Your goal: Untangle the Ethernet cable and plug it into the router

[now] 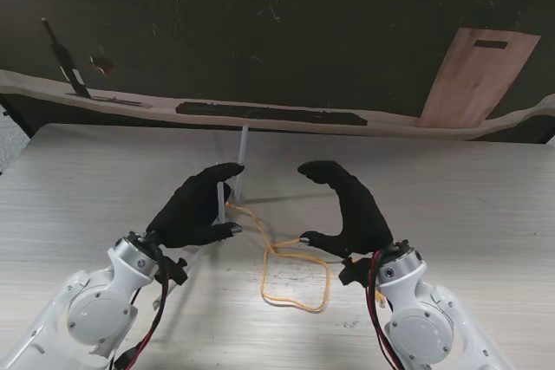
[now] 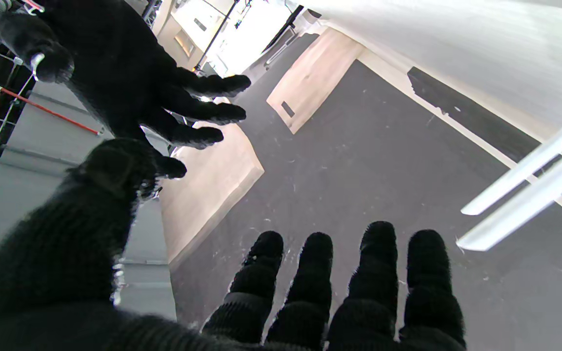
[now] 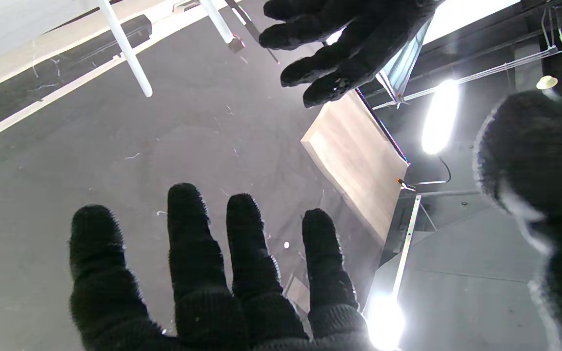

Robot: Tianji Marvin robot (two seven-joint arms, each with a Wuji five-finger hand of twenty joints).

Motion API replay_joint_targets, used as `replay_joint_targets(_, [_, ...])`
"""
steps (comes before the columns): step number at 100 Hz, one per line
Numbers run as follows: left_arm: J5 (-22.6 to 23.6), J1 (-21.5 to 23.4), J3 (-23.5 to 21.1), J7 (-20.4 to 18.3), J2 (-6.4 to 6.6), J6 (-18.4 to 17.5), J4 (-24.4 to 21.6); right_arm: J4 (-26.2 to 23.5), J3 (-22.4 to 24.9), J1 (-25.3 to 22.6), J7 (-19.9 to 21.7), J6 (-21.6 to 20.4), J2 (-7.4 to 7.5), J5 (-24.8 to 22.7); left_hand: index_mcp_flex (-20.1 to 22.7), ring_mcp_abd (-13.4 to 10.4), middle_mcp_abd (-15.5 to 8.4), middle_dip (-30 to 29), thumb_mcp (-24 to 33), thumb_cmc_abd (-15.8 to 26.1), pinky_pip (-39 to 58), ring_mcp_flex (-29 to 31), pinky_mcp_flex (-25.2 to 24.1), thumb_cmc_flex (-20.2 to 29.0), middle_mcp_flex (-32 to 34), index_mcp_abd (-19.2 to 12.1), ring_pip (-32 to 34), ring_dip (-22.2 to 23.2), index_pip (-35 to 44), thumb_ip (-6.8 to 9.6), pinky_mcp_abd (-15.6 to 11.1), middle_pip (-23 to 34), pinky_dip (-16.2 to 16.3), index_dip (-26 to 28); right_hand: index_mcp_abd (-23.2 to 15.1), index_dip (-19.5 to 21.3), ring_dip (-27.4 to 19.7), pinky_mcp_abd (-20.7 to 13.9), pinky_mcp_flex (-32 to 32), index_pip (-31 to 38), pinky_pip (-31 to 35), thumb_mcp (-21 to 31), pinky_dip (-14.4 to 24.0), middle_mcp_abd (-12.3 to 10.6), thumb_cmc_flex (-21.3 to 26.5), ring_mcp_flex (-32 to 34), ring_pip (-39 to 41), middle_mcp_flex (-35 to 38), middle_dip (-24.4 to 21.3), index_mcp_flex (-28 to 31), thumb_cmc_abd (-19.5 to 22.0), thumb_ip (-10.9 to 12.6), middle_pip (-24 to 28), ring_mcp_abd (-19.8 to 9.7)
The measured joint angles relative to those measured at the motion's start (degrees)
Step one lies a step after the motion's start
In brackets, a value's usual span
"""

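Observation:
A thin yellow Ethernet cable (image 1: pixel 296 280) lies on the pale table (image 1: pixel 468 205) in a loose loop between my two hands, one end running up toward my left hand. Two white router antennas (image 1: pixel 243 146) stand upright just beyond my left hand; the router body is hidden under that hand. The antennas (image 2: pixel 530 185) also show in the left wrist view, and the antennas (image 3: pixel 126 51) in the right wrist view. My left hand (image 1: pixel 198 205) and right hand (image 1: pixel 347 210) are raised above the table with palms facing each other. Both are open and hold nothing.
Beyond the table's far edge lies a dark floor with a wooden board (image 1: pixel 479 75) at the far right, a black strip (image 1: pixel 269 113) along the edge and a dark upright object (image 1: pixel 66 62) at the far left.

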Motion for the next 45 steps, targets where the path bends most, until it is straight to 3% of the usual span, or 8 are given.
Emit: replay_joint_targets(45, [-2.5, -2.5, 6.5, -0.6, -0.31, 3.0, 1.4, 0.0, 0.1, 0.2, 0.7, -0.5, 0.04, 0.7, 0.0, 0.0, 0.0, 0.0, 0.3, 0.0, 0.0, 0.0, -0.1, 0.0, -0.6, 0.0, 0.6, 0.0, 0.6, 0.00, 0.0, 0.2, 0.0, 0.0, 0.0, 0.0, 0.0, 0.0, 0.1, 0.0, -0.4, 0.0, 0.3, 0.0, 0.0, 0.0, 0.0, 0.0, 0.0, 0.0, 0.7, 0.0, 0.0, 0.0])
